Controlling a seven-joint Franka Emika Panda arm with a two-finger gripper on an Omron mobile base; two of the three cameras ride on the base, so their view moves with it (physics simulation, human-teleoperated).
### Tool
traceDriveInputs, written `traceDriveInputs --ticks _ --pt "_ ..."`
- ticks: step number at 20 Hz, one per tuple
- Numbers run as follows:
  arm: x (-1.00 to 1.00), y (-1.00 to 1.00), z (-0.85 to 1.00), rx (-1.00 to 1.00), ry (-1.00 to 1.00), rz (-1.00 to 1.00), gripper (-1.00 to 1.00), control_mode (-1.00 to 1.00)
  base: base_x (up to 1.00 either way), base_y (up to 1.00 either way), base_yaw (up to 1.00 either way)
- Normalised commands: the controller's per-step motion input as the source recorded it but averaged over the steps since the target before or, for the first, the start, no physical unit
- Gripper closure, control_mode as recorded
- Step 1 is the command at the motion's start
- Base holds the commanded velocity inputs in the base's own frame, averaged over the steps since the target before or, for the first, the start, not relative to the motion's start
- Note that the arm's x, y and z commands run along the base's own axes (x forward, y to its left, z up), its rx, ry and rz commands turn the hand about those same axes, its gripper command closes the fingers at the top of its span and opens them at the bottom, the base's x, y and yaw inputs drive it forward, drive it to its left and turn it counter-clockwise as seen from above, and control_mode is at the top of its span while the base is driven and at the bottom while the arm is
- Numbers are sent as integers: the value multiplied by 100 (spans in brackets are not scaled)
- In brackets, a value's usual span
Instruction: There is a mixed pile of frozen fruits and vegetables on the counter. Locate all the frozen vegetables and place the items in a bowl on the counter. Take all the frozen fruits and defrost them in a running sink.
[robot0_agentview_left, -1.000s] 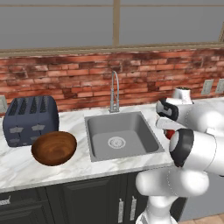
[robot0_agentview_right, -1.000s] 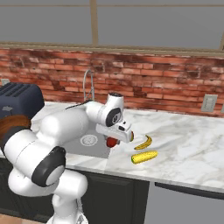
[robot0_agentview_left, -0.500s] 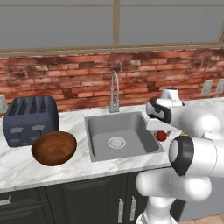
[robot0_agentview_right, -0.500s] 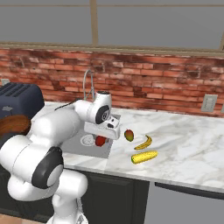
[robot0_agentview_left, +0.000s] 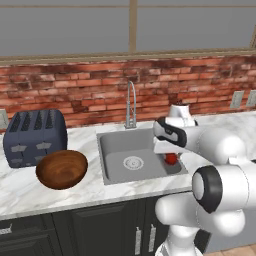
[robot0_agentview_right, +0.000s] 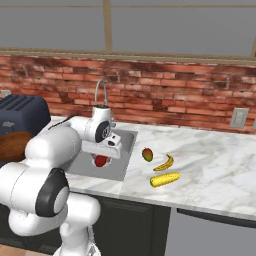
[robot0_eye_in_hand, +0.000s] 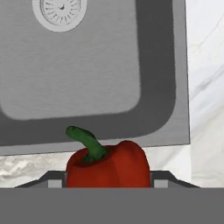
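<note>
since a second ago the gripper (robot0_agentview_right: 102, 159) has carried the red bell pepper (robot0_eye_in_hand: 107, 165) from beside the sink's right rim to over the sink (robot0_agentview_left: 116, 148), above its right part. its jaws pinch the pepper's sides; the pepper is glossy red with a curved green stem. right of the sink, on the counter (robot0_agentview_right: 210, 165), lie the orange-red fruit (robot0_agentview_right: 147, 154), banana (robot0_agentview_right: 164, 163) and corn cob (robot0_agentview_right: 165, 179); left of the sink sits the brown bowl (robot0_agentview_left: 61, 169).
</note>
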Motion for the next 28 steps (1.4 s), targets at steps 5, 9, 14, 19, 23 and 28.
traceDriveInputs --ticks 5,9,14,19,23,28 --pt "-2 58 -10 0 -3 5 100 -100 0 0 0" --pt "2 60 -8 0 0 4 100 -100 0 0 0" --pt "4 61 -5 0 0 3 100 -100 0 0 0" --pt "12 58 5 -3 -1 3 100 -100 0 0 0" --pt "14 57 12 -4 -2 3 100 -100 0 0 0" --pt "13 56 15 -4 -2 4 100 -100 0 0 0"
